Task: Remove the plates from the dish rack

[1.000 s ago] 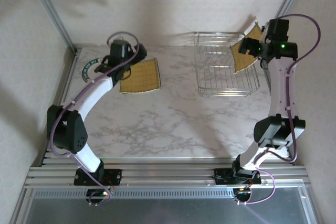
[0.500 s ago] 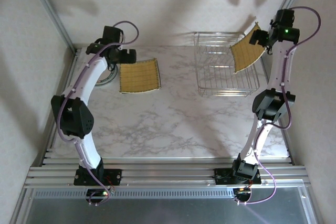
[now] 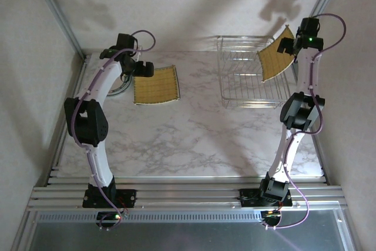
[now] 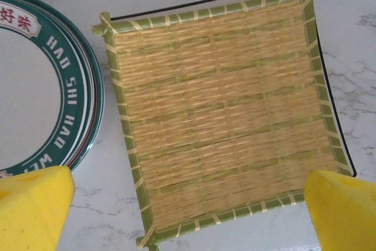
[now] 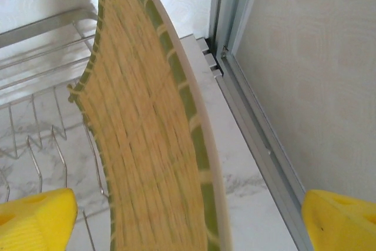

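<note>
At far left, a round white plate with a green lettered rim (image 4: 35, 86) is laid on the white marbled table (image 3: 194, 133). Just beside it a square yellow woven-pattern plate (image 4: 223, 116) is laid flat, and the left gripper (image 4: 188, 210) is held above it, jaws spread and empty. Further right a silver wire dish rack (image 3: 249, 80) is placed. A second square yellow plate (image 5: 153, 145) is leaned upright at its right side, between the spread, ungripping jaws of the right gripper (image 5: 188, 216).
</note>
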Robot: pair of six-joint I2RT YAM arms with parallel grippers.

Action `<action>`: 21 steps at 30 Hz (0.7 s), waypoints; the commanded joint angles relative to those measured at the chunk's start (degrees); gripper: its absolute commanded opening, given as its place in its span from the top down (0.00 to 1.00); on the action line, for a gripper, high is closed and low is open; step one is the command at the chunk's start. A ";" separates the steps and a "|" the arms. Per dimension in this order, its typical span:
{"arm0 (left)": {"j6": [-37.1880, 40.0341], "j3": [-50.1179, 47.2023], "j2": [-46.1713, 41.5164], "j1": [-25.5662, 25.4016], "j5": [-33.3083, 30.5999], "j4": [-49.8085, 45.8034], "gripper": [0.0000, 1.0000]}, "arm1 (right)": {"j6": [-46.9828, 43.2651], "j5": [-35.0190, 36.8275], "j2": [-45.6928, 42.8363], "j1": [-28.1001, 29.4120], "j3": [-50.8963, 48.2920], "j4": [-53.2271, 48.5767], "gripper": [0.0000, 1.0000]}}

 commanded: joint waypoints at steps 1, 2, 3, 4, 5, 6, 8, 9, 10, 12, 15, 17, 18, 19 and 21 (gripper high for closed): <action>1.55 2.40 1.79 0.84 1.62 -1.68 0.00 | 1.05 0.07 1.88 0.18 3.60 3.72 0.04; 1.64 2.59 2.25 0.81 1.58 -2.04 0.00 | 1.40 -0.33 2.15 0.15 3.66 4.34 0.06; 1.70 2.77 2.60 0.78 1.67 -2.35 0.00 | 1.68 -0.55 2.38 0.17 3.77 4.99 0.07; 1.79 2.86 2.83 0.84 1.67 -2.65 0.00 | 1.91 -1.05 2.75 0.18 4.00 5.48 0.08; 1.91 2.87 3.09 0.80 2.00 -3.00 0.00 | 2.01 -1.16 3.11 0.10 4.52 5.59 0.09; 2.01 2.95 3.33 0.83 2.25 -3.24 0.00 | 2.09 -1.21 3.78 0.18 5.51 5.29 0.10; 2.14 3.08 3.74 0.80 2.25 -3.85 0.00 | 2.01 -1.38 5.11 0.13 7.72 4.21 0.12; 2.19 3.34 3.96 0.84 2.37 -4.29 0.00 | 1.92 -1.63 5.78 0.18 8.53 3.69 0.14; 2.27 3.70 4.29 0.84 2.53 -4.78 0.00 | 1.82 -1.69 6.15 0.14 8.79 3.42 0.16; 2.28 4.75 5.07 0.77 2.47 -5.77 0.00 | 1.74 -1.89 6.44 0.14 8.71 3.35 0.20; 2.02 5.91 5.60 0.70 2.11 -6.34 0.00 | 1.83 -2.40 6.87 0.19 8.62 3.30 0.27; 1.92 6.33 5.66 0.70 2.11 -6.34 0.00 | 1.92 -2.56 6.96 0.15 8.56 3.14 0.31; 1.84 6.47 5.76 0.64 2.15 -6.33 0.00 | 2.00 -2.72 7.02 0.16 8.54 3.13 0.33; 1.75 6.69 5.74 0.64 2.11 -6.32 0.00 | 2.01 -2.88 7.05 0.18 8.54 3.15 0.34; 1.75 6.82 5.83 0.59 2.06 -6.32 0.00 | 1.92 -2.57 7.04 0.19 8.54 3.13 0.36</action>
